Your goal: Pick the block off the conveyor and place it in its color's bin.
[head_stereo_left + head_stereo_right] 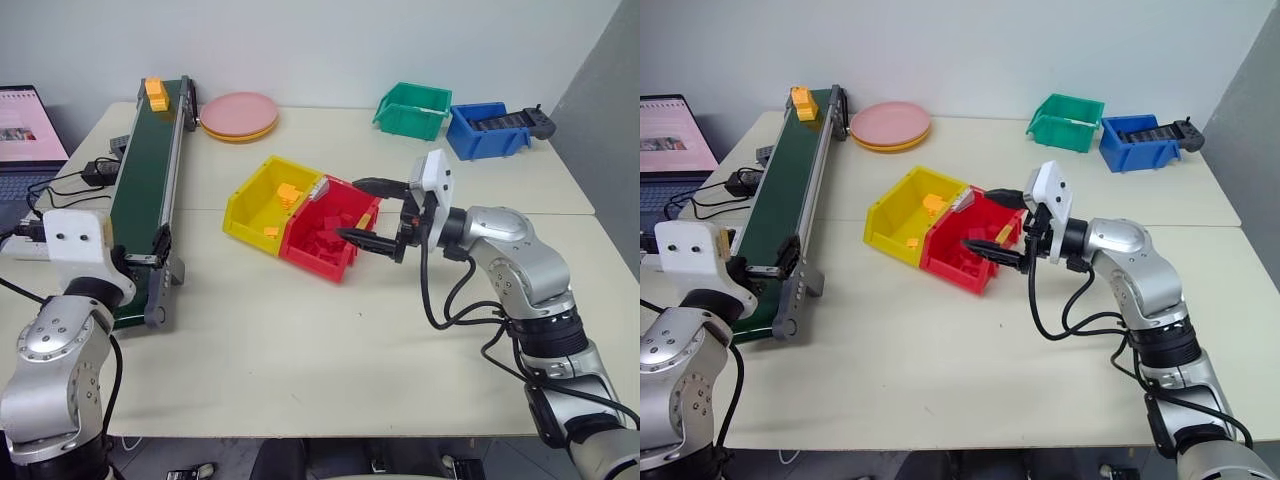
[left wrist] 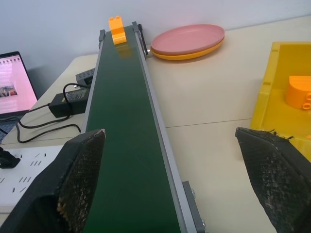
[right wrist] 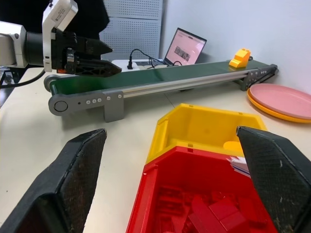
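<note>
One block (image 1: 156, 93) | conveyor (image 1: 146, 190) far end | left hand (image 3: 99, 58) well apart

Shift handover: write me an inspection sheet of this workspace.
Surface: pale table, mostly bare in front.
Job's things: block at far end of conveyor; yellow bin holds orange bricks.
Clutter: red bin, green bin, blue bin, plates.
Grippers: left gripper open at the conveyor's near end; right gripper open beside the red bin.
Cables: black leads, power strip.
Surroundings: laptop.
</note>
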Motion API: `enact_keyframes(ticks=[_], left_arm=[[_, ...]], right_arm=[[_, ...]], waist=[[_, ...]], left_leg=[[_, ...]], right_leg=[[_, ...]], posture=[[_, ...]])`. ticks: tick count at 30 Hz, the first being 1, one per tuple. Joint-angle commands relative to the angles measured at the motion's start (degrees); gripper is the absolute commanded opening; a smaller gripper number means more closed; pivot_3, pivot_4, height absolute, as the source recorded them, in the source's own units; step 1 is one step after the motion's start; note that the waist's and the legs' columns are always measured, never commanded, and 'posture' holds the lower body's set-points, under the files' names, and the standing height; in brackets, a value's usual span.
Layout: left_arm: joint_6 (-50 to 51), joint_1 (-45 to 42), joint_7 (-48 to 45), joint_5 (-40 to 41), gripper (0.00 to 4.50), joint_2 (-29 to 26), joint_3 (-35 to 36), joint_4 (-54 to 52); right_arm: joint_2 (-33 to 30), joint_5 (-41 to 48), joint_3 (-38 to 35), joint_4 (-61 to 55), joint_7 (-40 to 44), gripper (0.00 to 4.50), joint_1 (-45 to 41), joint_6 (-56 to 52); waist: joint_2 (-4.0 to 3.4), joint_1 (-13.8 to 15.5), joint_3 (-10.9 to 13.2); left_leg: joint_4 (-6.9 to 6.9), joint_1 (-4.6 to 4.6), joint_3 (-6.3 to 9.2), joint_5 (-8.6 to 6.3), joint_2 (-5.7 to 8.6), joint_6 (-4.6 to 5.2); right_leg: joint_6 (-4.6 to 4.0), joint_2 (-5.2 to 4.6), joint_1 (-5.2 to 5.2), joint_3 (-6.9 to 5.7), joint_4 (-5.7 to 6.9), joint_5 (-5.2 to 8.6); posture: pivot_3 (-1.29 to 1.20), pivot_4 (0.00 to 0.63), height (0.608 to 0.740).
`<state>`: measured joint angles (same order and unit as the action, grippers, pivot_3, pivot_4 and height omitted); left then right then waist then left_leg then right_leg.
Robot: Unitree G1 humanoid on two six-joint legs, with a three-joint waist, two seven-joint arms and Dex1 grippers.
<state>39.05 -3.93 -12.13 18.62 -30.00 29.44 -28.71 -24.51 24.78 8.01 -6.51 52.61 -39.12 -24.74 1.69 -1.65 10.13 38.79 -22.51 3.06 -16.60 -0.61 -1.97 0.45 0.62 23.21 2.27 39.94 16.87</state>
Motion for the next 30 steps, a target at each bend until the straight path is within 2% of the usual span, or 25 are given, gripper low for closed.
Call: enact_keyframes(ticks=[1,9,20,30], left_arm=[[-0.3,0.3,0.0,1.07,4.49,-0.42,2.71,-2.34],[4.53,-0.01,1.7,0.97,4.49,-1.96,3.82,-2.93],[3.6,3.02,-1.38,3.3,4.49,-2.33,5.34,-5.61],[6.41,1.03,-0.21,4.43,4.49,-3.06,6.01,-4.11]], right_arm=[[-0.22,0.03,-0.82,-0.72,1.26,4.5,-0.73,1.82],[-1.22,0.96,-1.32,-0.32,3.82,4.5,-1.74,0.37],[-3.82,3.12,-1.41,-1.31,7.32,4.5,-2.25,-2.56],[-4.42,5.19,-1.25,-4.1,8.28,4.5,-2.53,-5.75]], waist=[[0.0,0.0,0.0],[0.0,0.0,0.0],[0.0,0.0,0.0],[0.0,0.0,0.0]], left_leg=[[0.0,0.0,0.0,0.0,0.0,0.0],[0.0,0.0,0.01,0.0,0.0,0.0],[0.0,0.01,0.0,0.0,0.0,0.0],[0.0,0.0,0.01,0.0,0.0,0.0]], right_leg=[[0.0,0.0,0.0,0.0,0.0,0.0],[0.0,0.0,0.0,0.0,0.0,0.0],[0.0,0.0,0.0,0.0,0.01,0.0],[0.0,0.0,0.0,-0.01,0.0,0.0]], posture=[[0.0,0.15,0.74],[0.0,0.15,0.74],[0.0,0.15,0.74],[0.0,0.15,0.74]])
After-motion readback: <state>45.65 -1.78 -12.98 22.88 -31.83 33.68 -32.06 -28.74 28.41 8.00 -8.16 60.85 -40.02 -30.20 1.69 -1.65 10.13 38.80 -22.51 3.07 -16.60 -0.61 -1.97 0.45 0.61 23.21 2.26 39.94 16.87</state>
